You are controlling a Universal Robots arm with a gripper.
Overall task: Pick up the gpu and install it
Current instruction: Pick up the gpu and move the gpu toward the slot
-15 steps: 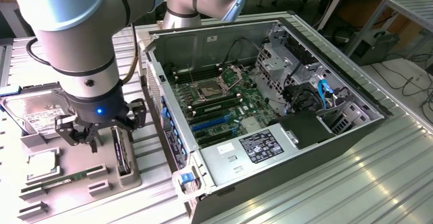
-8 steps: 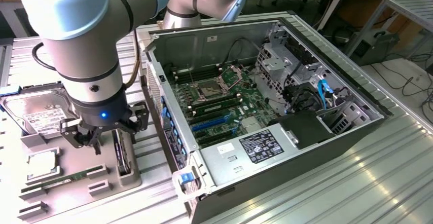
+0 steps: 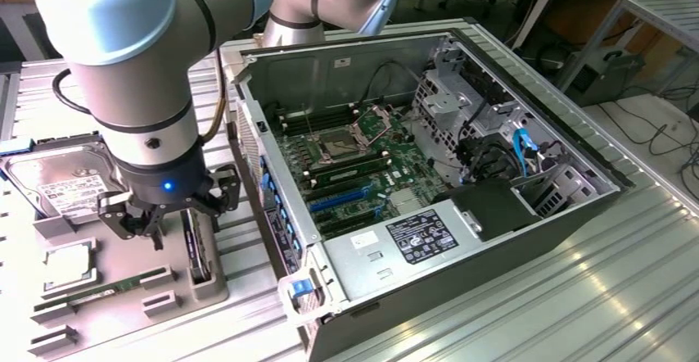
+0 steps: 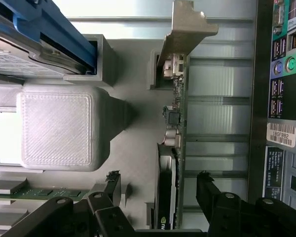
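A: In what state is the gripper (image 3: 180,223) seen?

B: It is seen fully spread, with nothing held. Two black fingers (image 4: 104,203) are counted in the wrist view. One is placed on each side of the card, and a gap is left on both sides.

A: Which card is meant?

B: The gpu (image 4: 170,148). One is counted. It is stood on its edge in a slot of the grey tray (image 3: 120,251), and its silver bracket (image 4: 187,29) is seen at the end far from the fingers. In the exterior view the gpu (image 3: 196,255) is found at the lower left, directly under the gripper.

A: What else is held by the tray?

B: Three more parts are counted. One hard drive (image 3: 60,178) is laid at the exterior view's left edge, and one square processor (image 3: 68,268) is set below it. One memory stick (image 3: 104,288) is laid near the lower left corner. One raised grey block (image 4: 56,128) is seen beside the gpu in the wrist view.

A: And beyond the tray?

B: One open computer case (image 3: 327,329) is laid on its side, just beside the tray and across the middle of the exterior view. One motherboard (image 3: 361,165) is exposed inside it. One labelled power supply (image 3: 421,235) is seen below that board.
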